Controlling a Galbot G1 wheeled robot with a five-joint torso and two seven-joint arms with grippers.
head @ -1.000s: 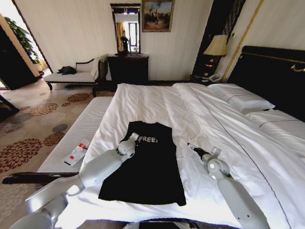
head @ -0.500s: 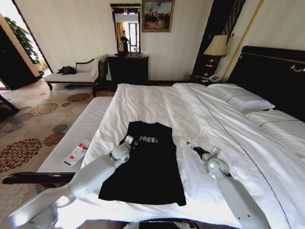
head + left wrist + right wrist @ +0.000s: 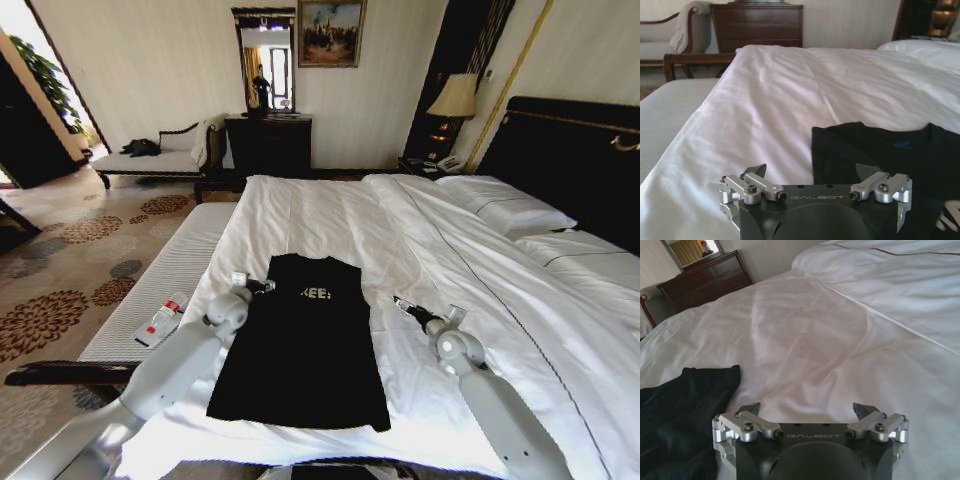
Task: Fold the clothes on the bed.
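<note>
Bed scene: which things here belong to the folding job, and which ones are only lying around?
Part of the job:
- black T-shirt, flat on the bed
- left gripper, open at the shirt's shoulder
- right gripper, open on the duvet beside the shirt

Just lying about:
- small bottle on the bench
- lamp
- dresser

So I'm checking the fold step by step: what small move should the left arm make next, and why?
Probably lower the left gripper onto the T-shirt's near shoulder edge and close on it. Its fingers stand open just above the white duvet at that corner, holding nothing, and the shirt lies flat with both sides already folded in. The right gripper waits open at the other side.
</note>
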